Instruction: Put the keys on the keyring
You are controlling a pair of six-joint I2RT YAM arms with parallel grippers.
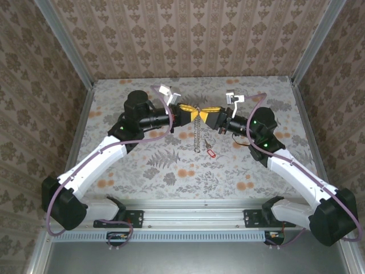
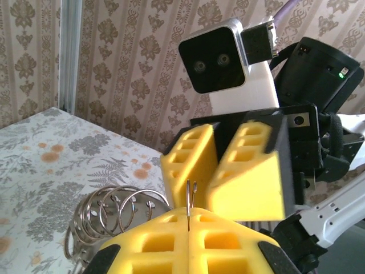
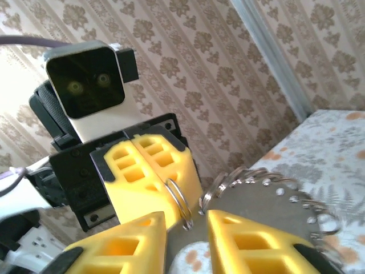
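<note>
Keyring (image 1: 197, 134) in left gripper (image 1: 194, 113), key (image 1: 210, 153) apart

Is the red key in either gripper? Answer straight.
No, the red key lies on the table, nearer the arm bases than the left gripper and the right gripper.

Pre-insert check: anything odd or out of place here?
Yes: a chain of linked rings trails from the ring pinched in the left gripper, and the red key lies on the table, in neither gripper.
</note>
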